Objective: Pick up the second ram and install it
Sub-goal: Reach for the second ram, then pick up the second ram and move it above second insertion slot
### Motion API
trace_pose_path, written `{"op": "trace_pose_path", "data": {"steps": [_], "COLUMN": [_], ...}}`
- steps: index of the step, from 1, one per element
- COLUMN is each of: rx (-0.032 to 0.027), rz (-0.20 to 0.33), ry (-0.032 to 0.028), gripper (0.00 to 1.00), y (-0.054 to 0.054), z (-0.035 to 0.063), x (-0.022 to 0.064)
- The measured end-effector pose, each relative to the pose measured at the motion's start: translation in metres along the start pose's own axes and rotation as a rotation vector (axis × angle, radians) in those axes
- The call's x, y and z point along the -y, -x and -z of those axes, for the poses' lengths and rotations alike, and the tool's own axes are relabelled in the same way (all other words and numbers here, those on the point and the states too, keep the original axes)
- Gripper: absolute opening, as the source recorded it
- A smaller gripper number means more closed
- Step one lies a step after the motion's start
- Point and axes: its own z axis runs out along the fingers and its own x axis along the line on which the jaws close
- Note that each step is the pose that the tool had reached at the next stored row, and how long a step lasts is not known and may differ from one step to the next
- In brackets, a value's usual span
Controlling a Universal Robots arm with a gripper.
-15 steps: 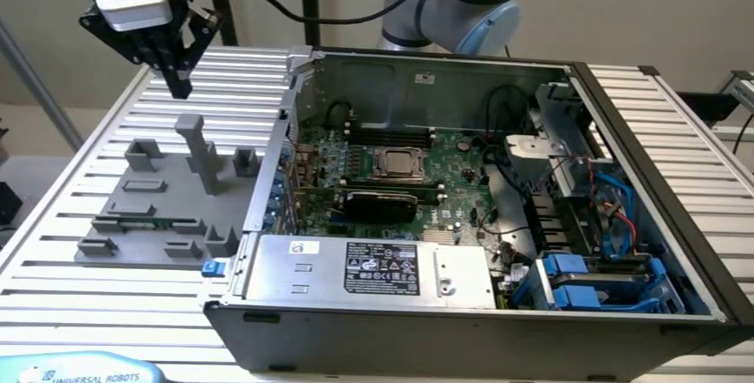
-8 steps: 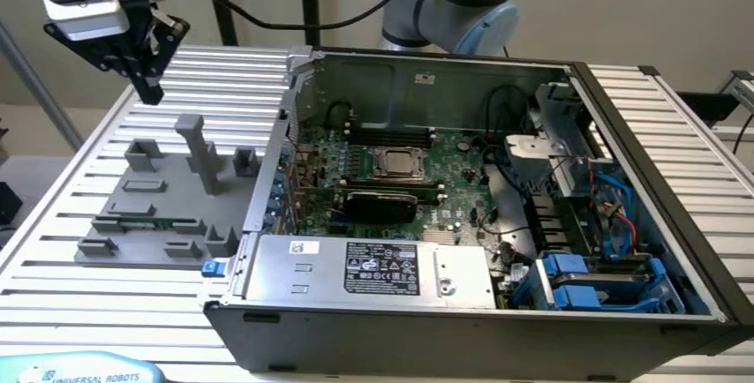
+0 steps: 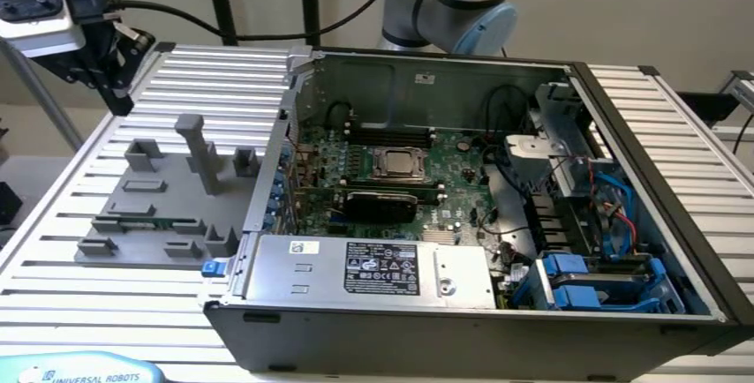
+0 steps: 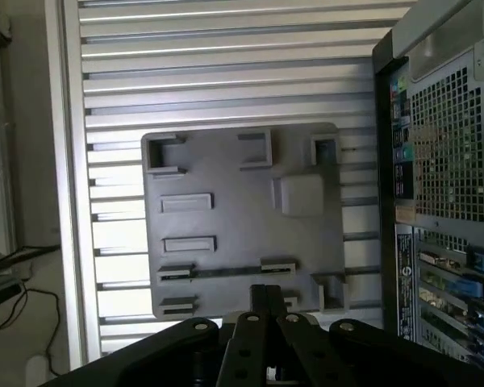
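My gripper [image 3: 115, 92] hangs shut and empty above the ribbed table, off the far corner of the grey fixture plate [image 3: 130, 242] at the exterior view's left. In the wrist view its closed black fingertips [image 4: 264, 292] point down over the plate's edge [image 4: 234, 161]. A long thin dark-green stick, the second ram [image 3: 151, 221], stands on edge between two small holders on the plate; from the wrist it reads as a thin dark strip [image 4: 226, 272] just beyond the fingertips. The open computer case [image 3: 659, 180] shows the green motherboard [image 3: 454, 211] with long black memory slots [image 3: 389, 126].
A tall grey post [image 3: 194, 149] and several low blocks rise from the fixture plate. The case's rear panel [image 4: 444, 201] with ports stands beside the plate. A silver power supply [image 3: 377, 268] and blue drive bays [image 3: 589, 281] fill the case's near side. The arm's base [image 3: 454, 3] is behind the case.
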Motion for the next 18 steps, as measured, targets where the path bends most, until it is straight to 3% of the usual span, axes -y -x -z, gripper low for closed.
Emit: {"op": "trace_pose_path", "data": {"steps": [6, 8, 18], "rx": [-0.0086, -0.0090, -0.0090], "rz": [0.000, -0.001, 0.000], "ry": [-0.0007, -0.0007, -0.0007], "gripper": [0.11, 0.11, 0.11], "y": [-0.010, -0.014, -0.016], "z": [-0.0067, -0.0089, -0.0094], "x": [0.0130, 0.0156, 0.0162]}}
